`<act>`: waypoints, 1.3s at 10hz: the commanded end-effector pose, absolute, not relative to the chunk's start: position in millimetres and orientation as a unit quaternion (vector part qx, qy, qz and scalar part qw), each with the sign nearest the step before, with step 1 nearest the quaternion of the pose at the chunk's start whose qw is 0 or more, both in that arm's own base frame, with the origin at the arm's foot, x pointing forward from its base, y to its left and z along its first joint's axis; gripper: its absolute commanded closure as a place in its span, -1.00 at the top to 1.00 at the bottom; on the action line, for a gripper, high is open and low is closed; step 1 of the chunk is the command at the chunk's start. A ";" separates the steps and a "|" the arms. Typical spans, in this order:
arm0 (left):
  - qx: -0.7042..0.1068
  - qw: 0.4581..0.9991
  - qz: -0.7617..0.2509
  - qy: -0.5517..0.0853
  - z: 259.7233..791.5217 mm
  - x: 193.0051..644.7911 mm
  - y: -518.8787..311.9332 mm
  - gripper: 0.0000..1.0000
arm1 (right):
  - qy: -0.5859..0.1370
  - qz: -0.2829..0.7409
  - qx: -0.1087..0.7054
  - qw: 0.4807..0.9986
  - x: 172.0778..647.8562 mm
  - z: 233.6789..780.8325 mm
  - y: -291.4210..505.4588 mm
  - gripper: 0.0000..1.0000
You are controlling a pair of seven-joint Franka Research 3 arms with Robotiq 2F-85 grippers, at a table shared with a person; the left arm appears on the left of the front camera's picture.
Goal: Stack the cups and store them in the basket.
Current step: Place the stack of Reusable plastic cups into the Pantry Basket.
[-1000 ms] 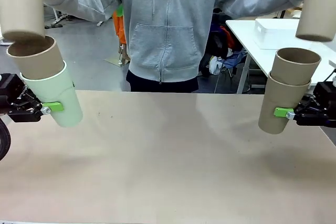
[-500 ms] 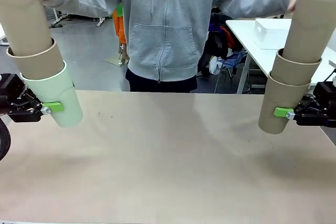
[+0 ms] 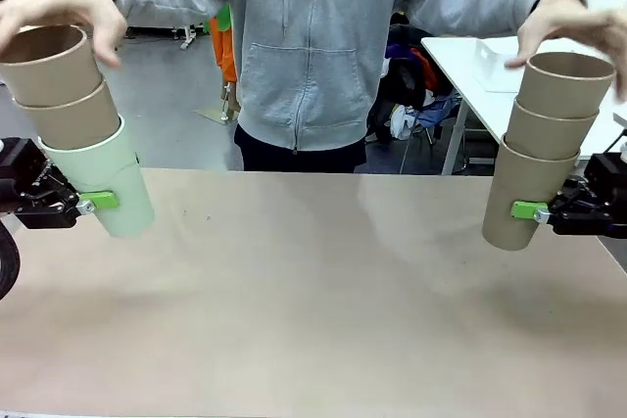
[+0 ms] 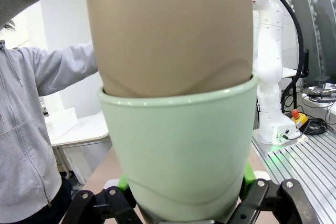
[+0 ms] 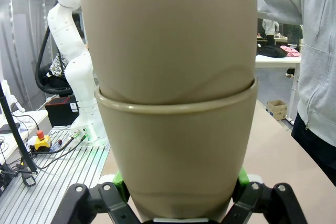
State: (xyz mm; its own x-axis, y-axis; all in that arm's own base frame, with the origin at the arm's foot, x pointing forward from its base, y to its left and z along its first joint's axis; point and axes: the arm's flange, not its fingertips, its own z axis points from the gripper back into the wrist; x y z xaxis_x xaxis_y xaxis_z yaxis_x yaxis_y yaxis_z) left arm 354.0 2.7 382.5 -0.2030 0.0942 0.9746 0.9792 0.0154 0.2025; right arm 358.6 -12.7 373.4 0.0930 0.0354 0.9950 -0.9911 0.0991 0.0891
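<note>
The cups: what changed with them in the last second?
The person pushed a tan cup down into each stack: the left top cup and right top cup now sit nested, three per stack. The hand at the left stack and the hand at the right stack have opened above the rims. Unchanged: left gripper clamps the mint green cup, right gripper its bottom tan cup.

Two tall tapered matte tan-brown cups [image 3: 54, 70] nest in a tilted pale mint green cup [image 3: 103, 173] at left; three nested tan-brown cups [image 3: 549, 129] lean, airborne, at right.
</note>
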 end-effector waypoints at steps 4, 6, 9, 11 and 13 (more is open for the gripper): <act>-0.468 0.420 -0.521 -0.578 386.1 353.7 4.1 0.70 | -0.492 0.463 0.486 0.554 358.4 376.4 -12.7 0.69; -0.468 0.420 -0.521 -0.578 386.1 353.7 4.1 0.70 | -0.492 0.463 0.486 0.554 358.4 376.4 -12.7 0.69; -0.468 0.420 -0.521 -0.578 386.1 353.7 4.1 0.70 | -0.492 0.463 0.486 0.554 358.4 376.4 -12.7 0.69; -0.468 0.420 -0.521 -0.578 386.1 353.7 4.1 0.70 | -0.492 0.463 0.486 0.554 358.4 376.4 -12.7 0.69; -0.468 0.420 -0.521 -0.578 386.1 353.7 4.1 0.70 | -0.492 0.463 0.486 0.554 358.4 376.4 -12.7 0.69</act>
State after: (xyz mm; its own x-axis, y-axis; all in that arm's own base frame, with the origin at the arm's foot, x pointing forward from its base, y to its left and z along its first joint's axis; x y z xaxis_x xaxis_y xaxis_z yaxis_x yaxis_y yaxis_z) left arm 354.0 2.7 382.5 -0.2030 0.0942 0.9746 0.9792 0.0155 0.2025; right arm 358.6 -12.7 373.1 0.0938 0.0353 0.9950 -0.9910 0.0992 0.0899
